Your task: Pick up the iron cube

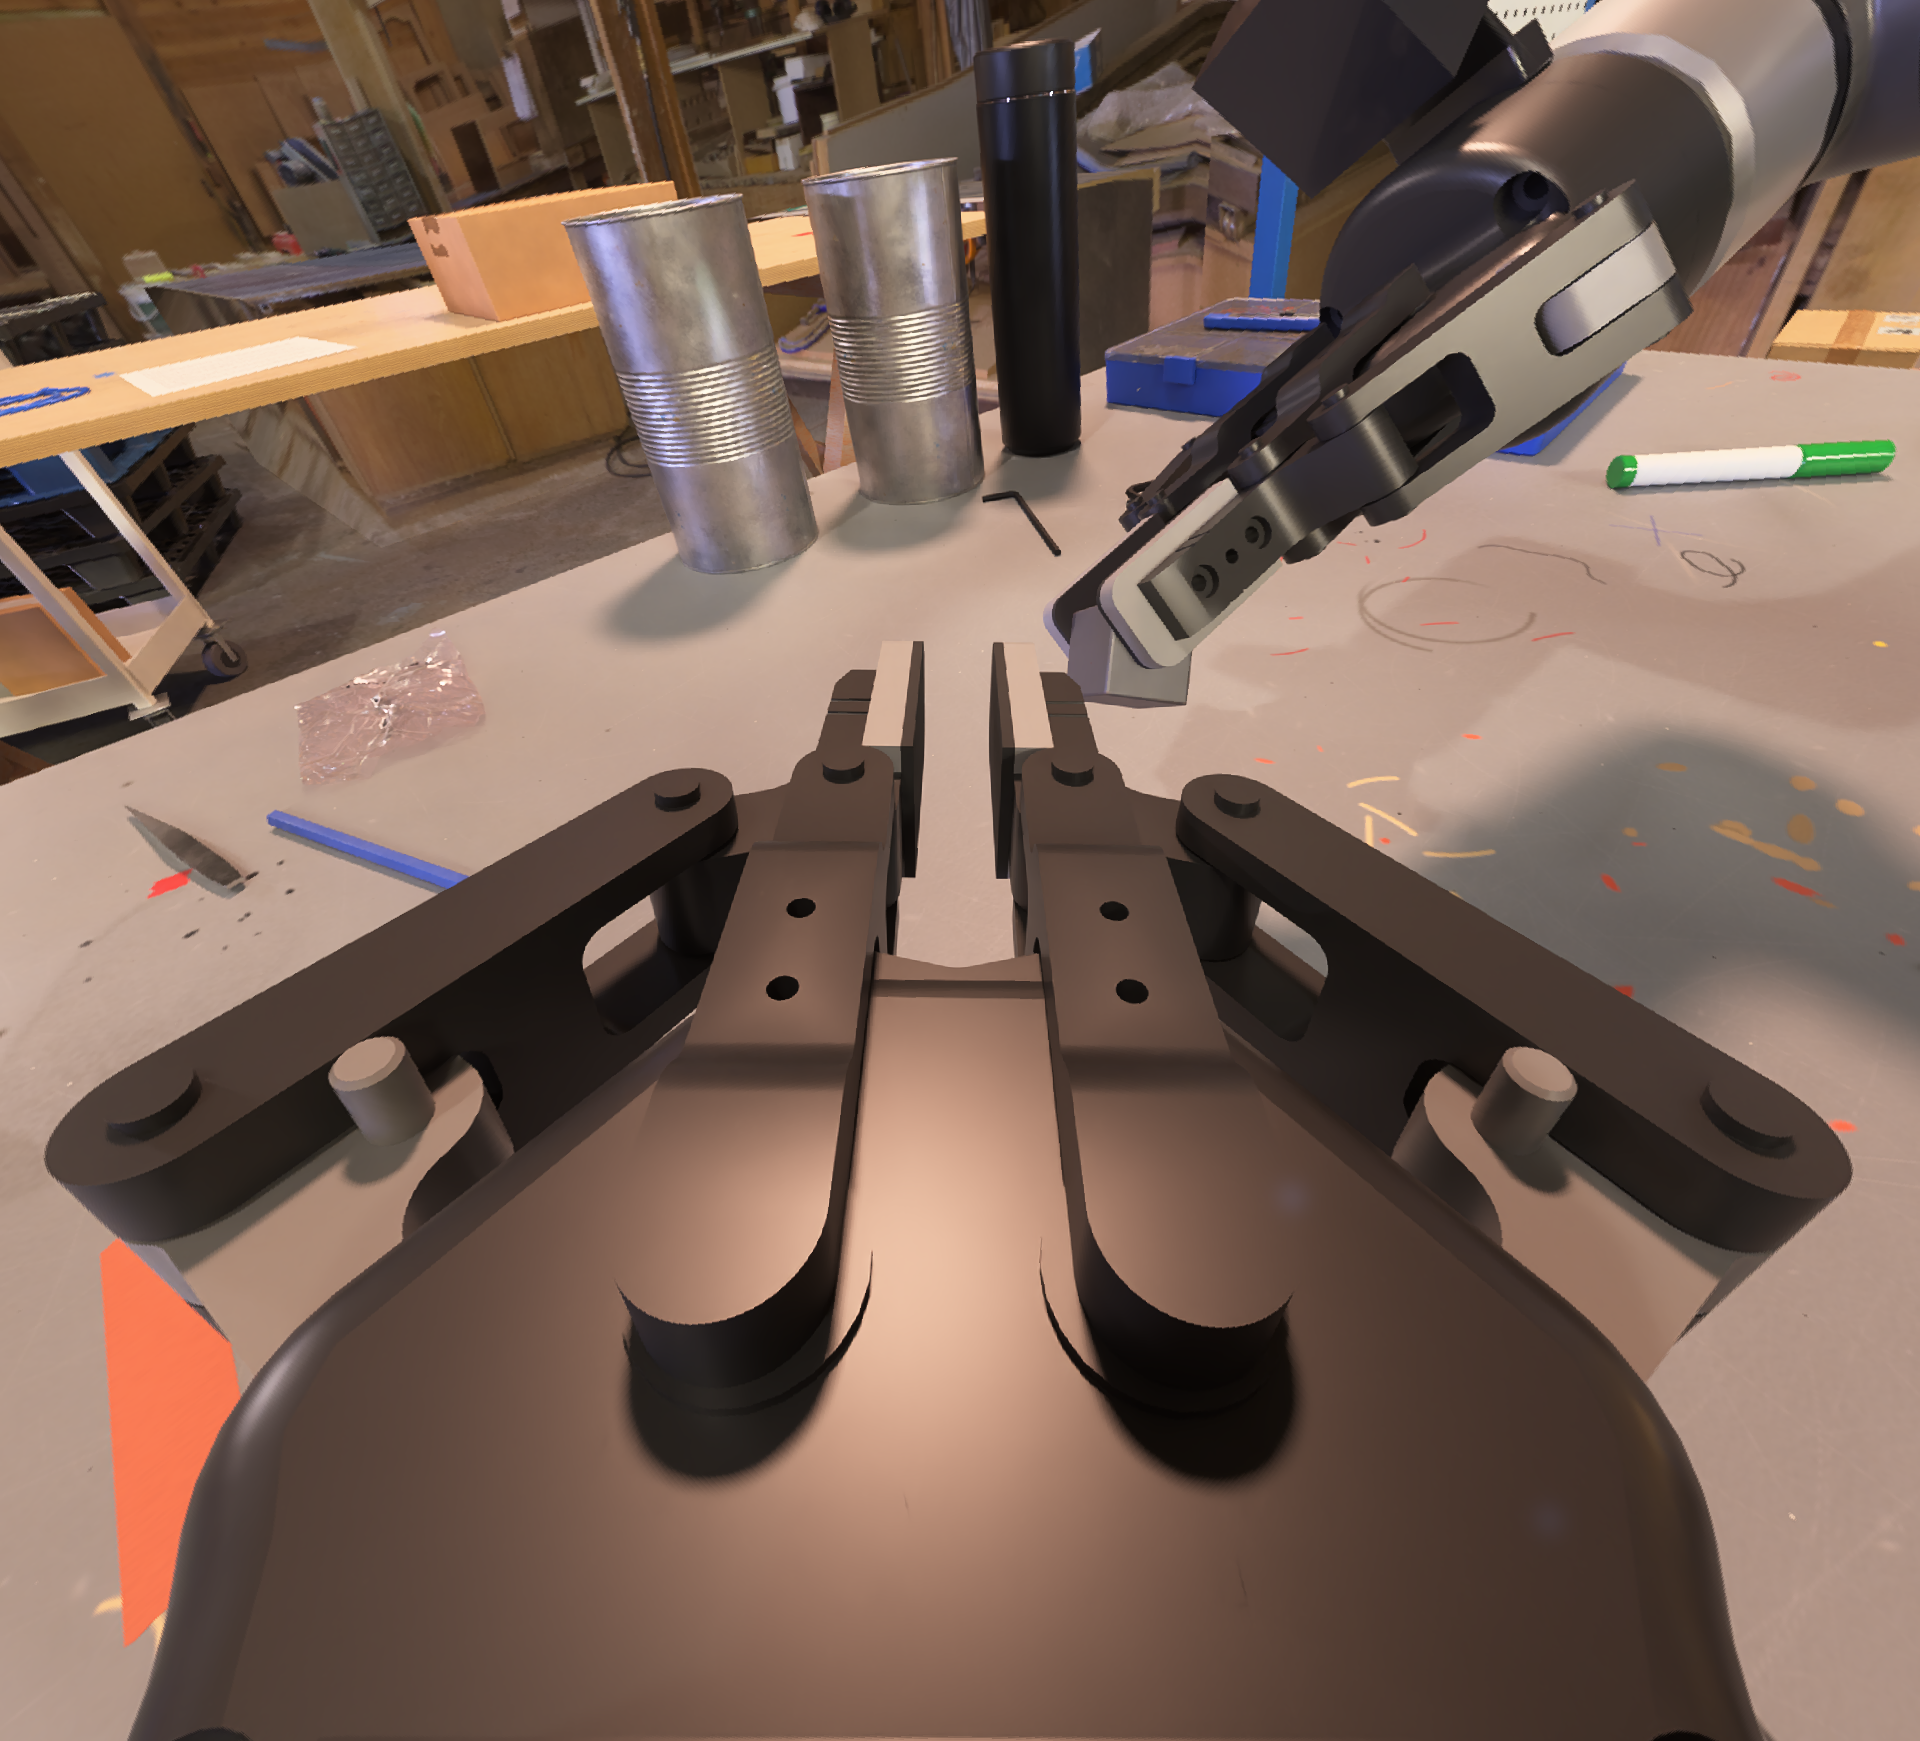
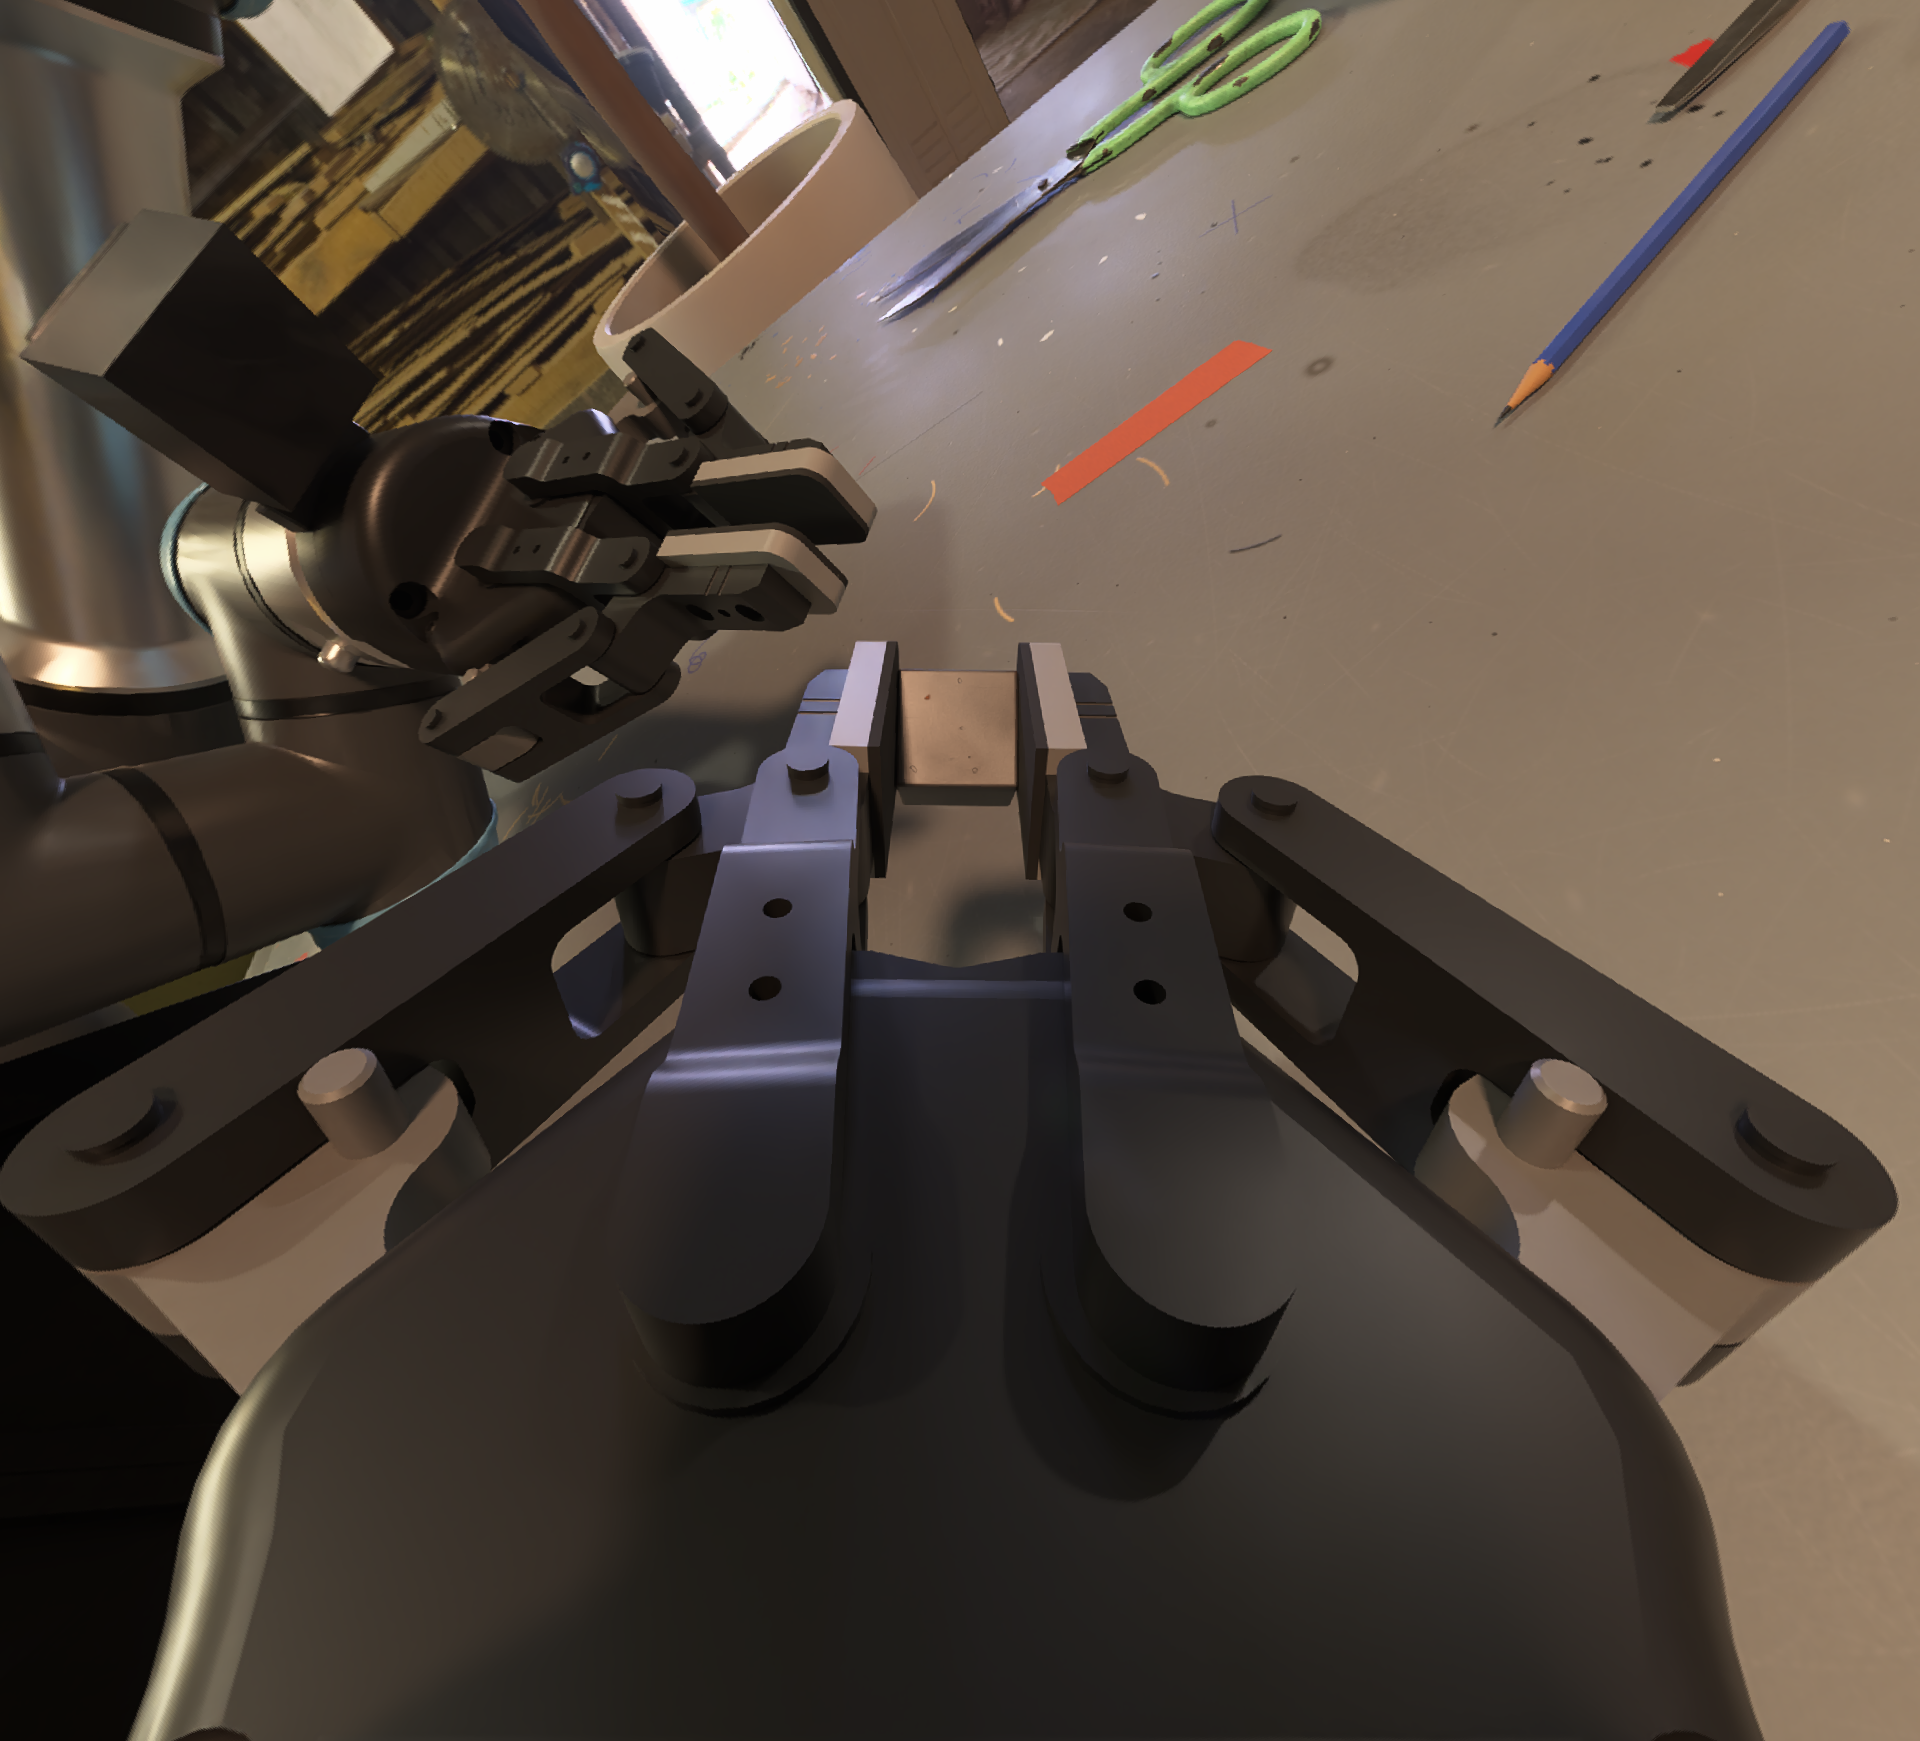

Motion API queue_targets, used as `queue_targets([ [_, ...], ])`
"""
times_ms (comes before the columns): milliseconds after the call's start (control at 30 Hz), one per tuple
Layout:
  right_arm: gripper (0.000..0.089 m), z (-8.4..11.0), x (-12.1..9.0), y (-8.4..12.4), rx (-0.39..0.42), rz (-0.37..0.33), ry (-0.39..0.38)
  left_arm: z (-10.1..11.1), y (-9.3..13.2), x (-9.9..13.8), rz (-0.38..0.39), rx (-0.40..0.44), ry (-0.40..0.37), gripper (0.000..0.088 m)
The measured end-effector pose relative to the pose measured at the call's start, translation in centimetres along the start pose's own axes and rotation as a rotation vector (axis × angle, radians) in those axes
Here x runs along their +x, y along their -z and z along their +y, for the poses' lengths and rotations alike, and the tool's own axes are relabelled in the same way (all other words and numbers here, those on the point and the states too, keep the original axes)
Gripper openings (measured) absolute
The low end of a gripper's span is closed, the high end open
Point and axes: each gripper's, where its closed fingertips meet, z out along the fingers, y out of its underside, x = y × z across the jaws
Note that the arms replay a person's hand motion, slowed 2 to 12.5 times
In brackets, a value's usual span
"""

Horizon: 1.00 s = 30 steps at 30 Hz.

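Observation:
The iron cube (image 2: pixel 956 735) is a small dull grey block clamped between the two pads of my right gripper (image 2: pixel 956 683). In the left wrist view the right gripper (image 1: pixel 1101 652) reaches in from the upper right, with the cube (image 1: pixel 1143 683) at its tip, close over the grey table (image 1: pixel 1351 912). I cannot tell whether the cube touches the table. My left gripper (image 1: pixel 956 683) is nearly closed with a narrow gap and holds nothing. It hovers just left of the cube, and shows in the right wrist view (image 2: pixel 821 538) too.
Two metal cans (image 1: pixel 707 382) (image 1: pixel 904 330), a black cylinder (image 1: pixel 1029 247) and a hex key (image 1: pixel 1023 517) stand behind. A green marker (image 1: pixel 1756 460) lies right, a plastic bag (image 1: pixel 390 704) left. Green scissors (image 2: pixel 1143 122), a blue pencil (image 2: pixel 1683 205) and orange tape (image 2: pixel 1153 418) lie beyond the cube.

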Motion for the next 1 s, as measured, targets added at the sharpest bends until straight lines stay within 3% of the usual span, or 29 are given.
queue_targets([
  [400, 0.0201, -0.05, -0.35, -0.18, 0.008, -0.023, -0.018, 0.42, -0.22, 0.46, -0.006, 0.0, -0.021, 0.0115],
  [1000, 0.0201, -0.37, -0.49, -0.05, 0.028, -0.03, -0.027, -0.23, 0.01, 0.11, -0.076, 0.052, -0.056, 0.0116],
])
